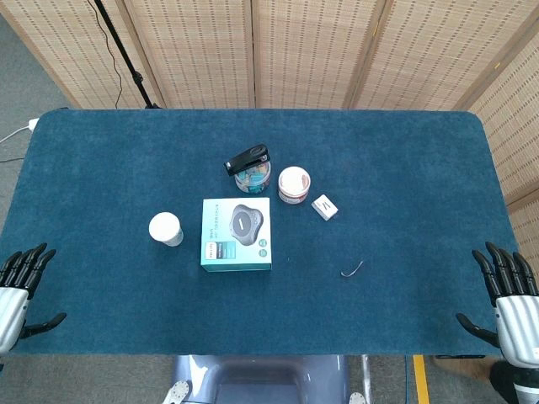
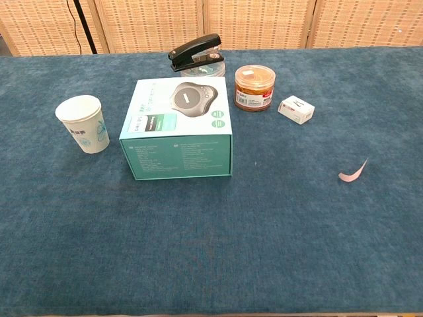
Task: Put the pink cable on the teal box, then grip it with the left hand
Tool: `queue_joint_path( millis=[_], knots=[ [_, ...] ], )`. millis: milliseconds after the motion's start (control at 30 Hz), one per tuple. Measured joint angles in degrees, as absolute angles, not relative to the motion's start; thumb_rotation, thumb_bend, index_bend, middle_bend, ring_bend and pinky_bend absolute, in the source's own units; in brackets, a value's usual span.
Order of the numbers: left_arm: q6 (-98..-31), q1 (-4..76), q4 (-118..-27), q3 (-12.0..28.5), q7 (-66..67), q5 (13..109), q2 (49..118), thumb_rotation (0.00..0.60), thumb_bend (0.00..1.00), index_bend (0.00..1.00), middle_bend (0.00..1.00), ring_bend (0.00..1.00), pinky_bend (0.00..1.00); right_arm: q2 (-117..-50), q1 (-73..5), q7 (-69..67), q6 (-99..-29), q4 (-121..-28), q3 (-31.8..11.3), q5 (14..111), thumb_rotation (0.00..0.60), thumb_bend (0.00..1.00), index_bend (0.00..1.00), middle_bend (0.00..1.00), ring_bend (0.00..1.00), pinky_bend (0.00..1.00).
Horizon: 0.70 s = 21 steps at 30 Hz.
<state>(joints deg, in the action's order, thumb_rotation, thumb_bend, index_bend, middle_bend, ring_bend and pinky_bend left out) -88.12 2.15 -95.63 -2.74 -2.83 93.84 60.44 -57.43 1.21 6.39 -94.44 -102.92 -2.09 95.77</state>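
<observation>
The pink cable (image 1: 352,270) lies on the tabletop (image 1: 404,194), well to the right of the teal box (image 1: 236,234) and apart from it; it is a short curved piece, slanting up to the right; the right hand (image 1: 508,295) is nearer to it, at the right edge, fingers spread, holding nothing; the left hand (image 1: 18,284) waits far off at the left edge, fingers spread, holding nothing too.

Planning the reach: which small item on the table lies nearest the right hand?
The pink cable, a thin curl lying alone on the cloth, nearest the right hand. The white packet and jar lie further back.
</observation>
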Motion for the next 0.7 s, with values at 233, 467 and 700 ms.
queue_joint_path(
  millis=[233,467,700],
  knots=[
    [-88.03,2.2,-95.69,-2.84,-3.11,94.07,60.25,0.6,0.0,0.0,0.0,0.0,0.0,-57.37,0.95,5.67,-94.17,-102.48,-1.84,96.66,0.6,0.0,0.03,0.0,0.0,0.0],
    [-87.39,2.69,-95.7,-2.93,-3.58,94.54,59.87,0.6,0.0,0.0,0.0,0.0,0.0,-57.7,-0.67,4.37,-90.74,-101.29,-1.13,97.54,0.6,0.0,0.03,0.0,0.0,0.0],
    [-87.91,2.5,-96.05,-2.66,-5.05,93.85,59.31,0.6,0.0,0.0,0.0,0.0,0.0,-59.78,-4.35,3.51,-83.95,-98.18,-0.49,97.96,0.6,0.0,0.08,0.0,0.0,0.0]
  ],
)
